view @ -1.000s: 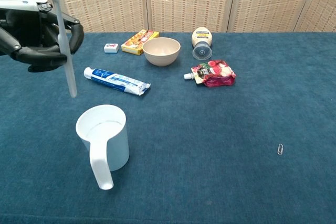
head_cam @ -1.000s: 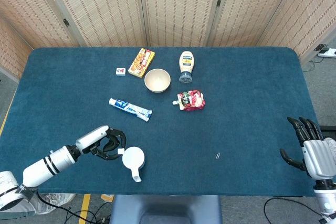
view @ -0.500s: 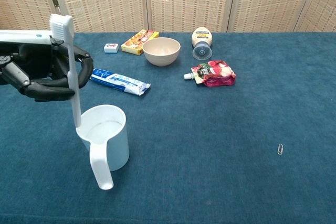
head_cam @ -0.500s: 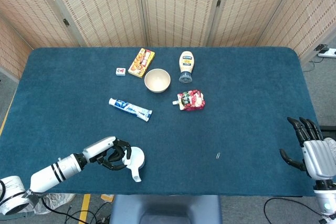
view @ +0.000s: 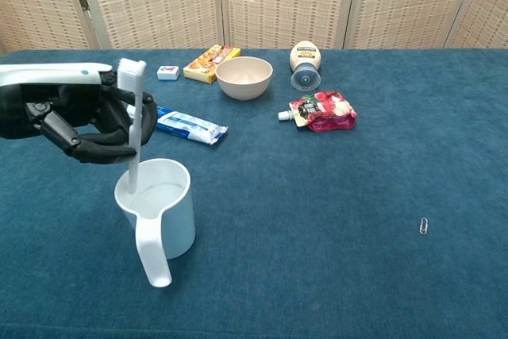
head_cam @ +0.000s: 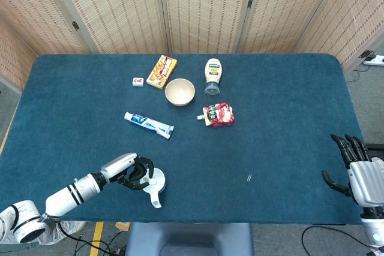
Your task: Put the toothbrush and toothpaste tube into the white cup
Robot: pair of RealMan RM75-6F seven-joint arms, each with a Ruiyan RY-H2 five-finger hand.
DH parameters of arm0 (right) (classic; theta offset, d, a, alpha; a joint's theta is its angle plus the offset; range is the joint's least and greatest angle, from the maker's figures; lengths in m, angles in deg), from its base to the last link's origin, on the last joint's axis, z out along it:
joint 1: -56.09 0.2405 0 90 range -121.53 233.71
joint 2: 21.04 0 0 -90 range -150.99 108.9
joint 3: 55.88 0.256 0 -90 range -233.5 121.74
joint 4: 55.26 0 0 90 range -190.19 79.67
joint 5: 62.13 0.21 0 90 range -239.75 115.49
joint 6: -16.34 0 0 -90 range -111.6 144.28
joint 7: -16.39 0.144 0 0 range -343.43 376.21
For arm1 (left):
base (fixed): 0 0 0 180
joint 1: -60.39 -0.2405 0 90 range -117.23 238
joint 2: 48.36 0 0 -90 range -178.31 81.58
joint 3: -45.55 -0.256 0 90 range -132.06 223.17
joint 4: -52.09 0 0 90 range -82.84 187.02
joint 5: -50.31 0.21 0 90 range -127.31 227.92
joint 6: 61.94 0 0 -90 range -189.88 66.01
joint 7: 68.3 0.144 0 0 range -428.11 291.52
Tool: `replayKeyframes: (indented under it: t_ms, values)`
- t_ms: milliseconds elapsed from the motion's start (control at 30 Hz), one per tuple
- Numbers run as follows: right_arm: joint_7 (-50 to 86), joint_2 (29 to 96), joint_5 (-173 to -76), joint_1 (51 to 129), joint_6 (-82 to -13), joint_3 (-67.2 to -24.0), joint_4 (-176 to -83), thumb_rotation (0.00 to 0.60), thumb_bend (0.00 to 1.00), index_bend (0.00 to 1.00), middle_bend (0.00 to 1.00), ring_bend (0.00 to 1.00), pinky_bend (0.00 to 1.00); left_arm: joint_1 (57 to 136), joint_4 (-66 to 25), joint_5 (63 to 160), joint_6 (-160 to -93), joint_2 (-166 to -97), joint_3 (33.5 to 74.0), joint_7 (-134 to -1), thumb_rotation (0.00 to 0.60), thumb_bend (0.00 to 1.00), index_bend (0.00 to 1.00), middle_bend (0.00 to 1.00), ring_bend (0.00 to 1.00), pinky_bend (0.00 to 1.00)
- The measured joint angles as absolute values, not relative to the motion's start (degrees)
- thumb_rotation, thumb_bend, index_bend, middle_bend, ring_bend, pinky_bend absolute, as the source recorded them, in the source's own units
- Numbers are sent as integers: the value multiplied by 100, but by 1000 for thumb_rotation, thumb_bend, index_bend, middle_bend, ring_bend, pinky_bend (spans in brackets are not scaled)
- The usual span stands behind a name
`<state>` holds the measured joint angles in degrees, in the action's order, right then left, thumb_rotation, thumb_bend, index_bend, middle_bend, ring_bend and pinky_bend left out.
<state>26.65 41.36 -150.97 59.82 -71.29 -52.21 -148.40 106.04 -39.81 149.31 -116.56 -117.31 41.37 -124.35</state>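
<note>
Upright, toothbrush (view: pixel 135 129) held by left robot hand (view: pixel 79 121).

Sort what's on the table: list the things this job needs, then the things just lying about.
Needed: toothbrush, held upright by the left hand with its lower end inside the white cup; toothpaste tube, lying flat.

Lying about: bowl, mayonnaise bottle, red pouch, snack box, small tile, paperclip.

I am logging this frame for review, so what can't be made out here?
- Toothbrush tip: chest view, hidden inside the white cup.
- Toothbrush: head view, hidden by the left hand.
- Toothpaste tube cap end: chest view, behind the left hand.
- Right hand: head view, cut by the edge.
</note>
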Motion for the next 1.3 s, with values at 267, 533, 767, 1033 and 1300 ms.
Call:
replayKeyframes:
  t_ms: [267,533,767,1033,1300]
  values:
    - [2666,4155,-15115,5997,-7121,-5217,-14826,600,230,93,132,63,34,10569,-3971,14685,-11583,-11794,4106,-12048,600,403,325,791,699,644]
    - [2631,4132,-15136,5971,-7168,-5226,-14868,600,230,93,132,63,34,10582,-4020,14760,-11762,-11594,4088,-12610,600,380,233,748,675,627]
    - [2609,4107,-15164,5956,-7206,-5225,-14898,600,230,93,132,63,34,10531,-3812,14523,-12212,-11257,4290,-13109,600,380,271,748,690,627]
    - [2575,4082,-15222,5967,-7220,-5230,-14939,600,231,93,132,65,34,10553,-3191,13571,-11821,-11596,4663,-11804,600,380,320,766,745,653]
    - [2528,4027,-15253,5945,-7270,-5237,-15011,600,230,93,132,66,34,10982,-2219,12782,-10785,-12276,4930,-9658,600,380,289,781,755,667]
